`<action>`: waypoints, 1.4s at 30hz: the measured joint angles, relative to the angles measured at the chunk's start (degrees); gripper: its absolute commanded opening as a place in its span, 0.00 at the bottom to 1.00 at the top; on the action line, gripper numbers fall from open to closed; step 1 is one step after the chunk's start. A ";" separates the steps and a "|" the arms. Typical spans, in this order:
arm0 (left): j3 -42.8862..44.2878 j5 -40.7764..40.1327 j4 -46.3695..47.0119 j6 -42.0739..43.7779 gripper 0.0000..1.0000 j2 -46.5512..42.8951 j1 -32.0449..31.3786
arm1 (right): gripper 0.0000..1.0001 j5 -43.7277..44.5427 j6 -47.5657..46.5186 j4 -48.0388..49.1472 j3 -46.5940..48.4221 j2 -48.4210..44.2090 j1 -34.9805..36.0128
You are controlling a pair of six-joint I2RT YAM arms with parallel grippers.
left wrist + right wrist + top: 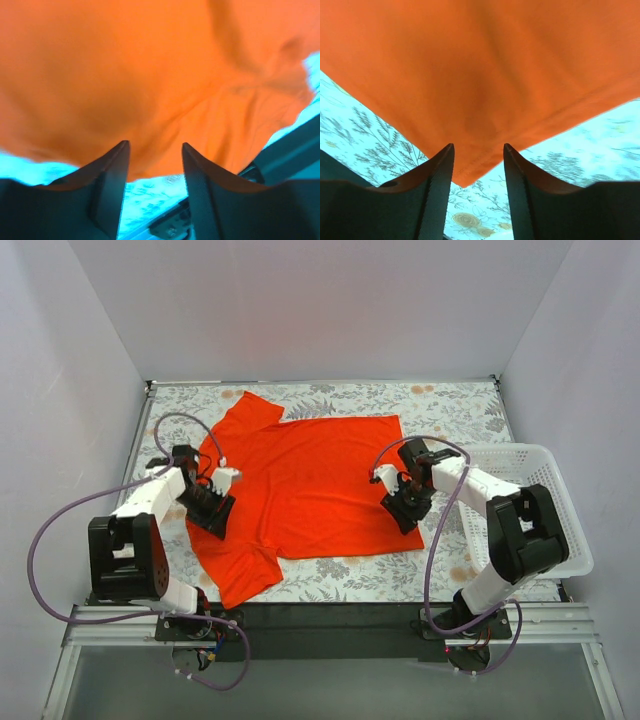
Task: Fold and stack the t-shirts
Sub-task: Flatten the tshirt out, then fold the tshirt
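One bright orange-red t-shirt (pixel 310 485) lies spread flat on the floral mat (pixel 450 405), sleeves to the left and hem to the right. My left gripper (pixel 210 508) is low over the shirt's left edge, between the two sleeves. In the left wrist view it (pixel 154 145) is open, with the t-shirt (pixel 150 75) edge lying just past its fingertips. My right gripper (pixel 405 505) is at the near right hem corner. In the right wrist view it (pixel 478 146) is open, and the corner of the t-shirt (pixel 470 170) points in between its fingers, not pinched.
A white plastic basket (pixel 530 453) stands at the right edge of the mat, beside the right arm. White walls enclose the mat on three sides. A dark rail (pixel 330 618) runs along the near edge between the arm bases.
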 measured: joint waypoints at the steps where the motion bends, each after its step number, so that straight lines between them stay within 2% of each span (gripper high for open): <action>1: 4.46 1.57 -1.14 -0.11 0.50 0.55 0.07 | 0.52 -0.48 0.15 -0.52 1.53 -0.09 -0.20; 3: 13.16 3.85 -1.84 -0.76 0.55 2.29 0.11 | 0.52 -1.31 0.74 -1.81 6.95 0.04 -1.01; 6: 27.76 7.76 0.90 -3.45 0.60 7.04 0.35 | 0.52 -1.57 1.27 -0.31 20.41 2.19 -2.45; 10: 43.76 10.73 7.15 -10.05 0.61 16.94 0.74 | 0.52 -0.85 2.36 2.64 39.63 10.69 -4.00; 13: 51.41 12.11 11.65 -15.56 0.61 24.65 1.40 | 0.52 0.46 5.22 5.14 51.93 19.87 -5.29; 17: 57.24 12.44 16.20 -21.94 0.61 32.87 2.14 | 0.50 2.99 9.20 7.41 63.71 32.11 -7.37; 20: 58.99 12.22 19.08 -25.77 0.61 36.52 2.58 | 0.48 5.07 11.45 9.51 66.20 38.34 -8.59; 25: 61.53 11.96 21.81 -29.49 0.61 39.50 3.06 | 0.52 6.78 14.49 11.34 68.15 45.99 -10.45; 33: 63.32 11.56 24.61 -30.71 0.61 41.72 3.39 | 0.55 7.39 17.00 14.23 68.15 49.37 -11.45; 42: 63.32 11.02 25.18 -30.73 0.61 45.53 3.63 | 0.53 6.08 19.74 17.44 68.83 51.95 -12.04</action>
